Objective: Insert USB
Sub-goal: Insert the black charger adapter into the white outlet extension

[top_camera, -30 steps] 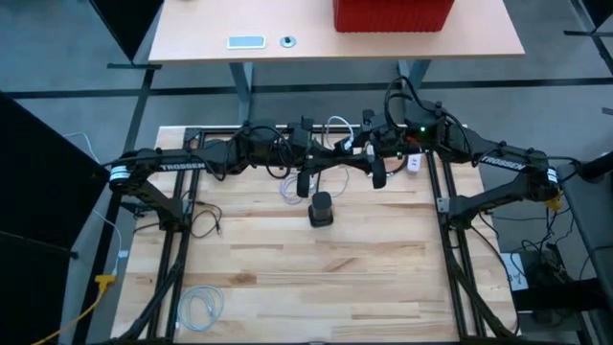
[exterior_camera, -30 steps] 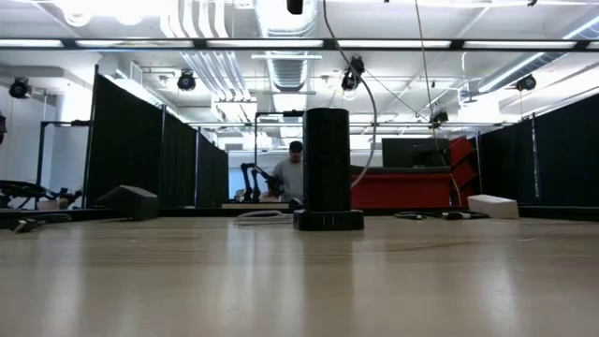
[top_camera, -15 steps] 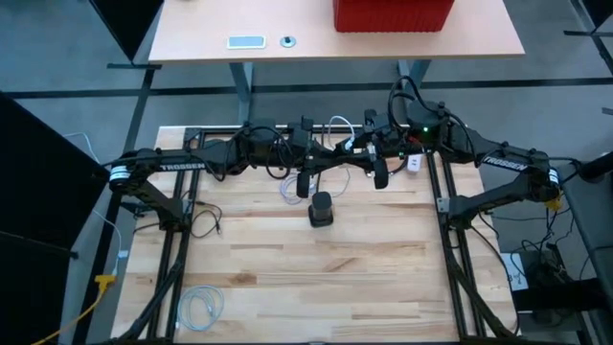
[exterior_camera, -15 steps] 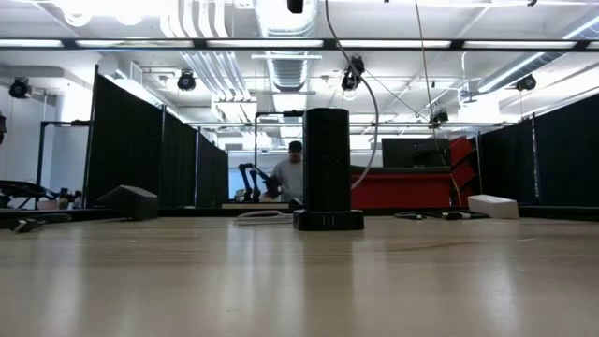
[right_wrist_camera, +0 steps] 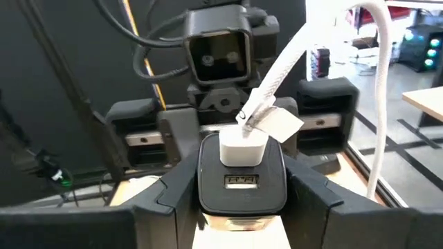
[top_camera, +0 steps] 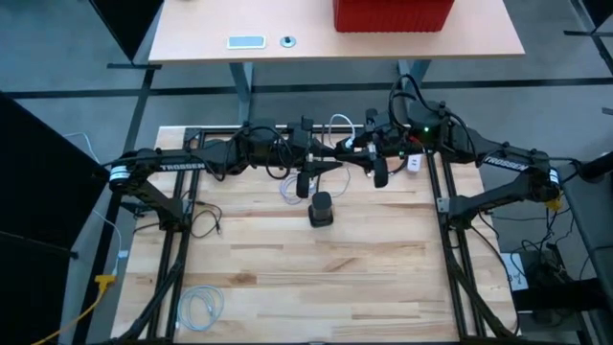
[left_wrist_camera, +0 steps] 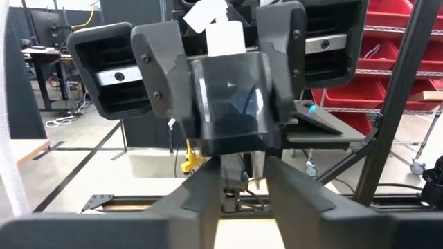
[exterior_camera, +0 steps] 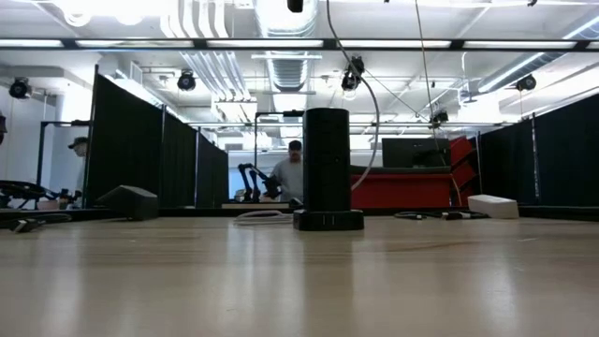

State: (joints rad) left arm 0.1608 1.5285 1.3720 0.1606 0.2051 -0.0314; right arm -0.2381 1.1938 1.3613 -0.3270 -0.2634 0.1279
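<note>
Both arms meet above the table's far middle. My right gripper is shut on a dark adapter block with a USB port on its face. A white plug with a white cable sits in the block's top. My left gripper faces it from the table's left. The block also shows in the left wrist view. A black cylindrical power tower stands upright on its base on the table below them. My left gripper is level, at the table's left, clear of the table. What it has between its two fingertips, if anything, I cannot tell. My right gripper pinches the dark block by its two side faces between its two fingers, level, from the table's right. The block is upright and clear of the table, the white plug on top.
A white cable coil lies by the tower, another lies at the near left, and a black cable lies at the left. Bare wood fills the table's near half. People show in the room beyond.
Both arms have kept still. A person has come into the low view at the room's far left.
</note>
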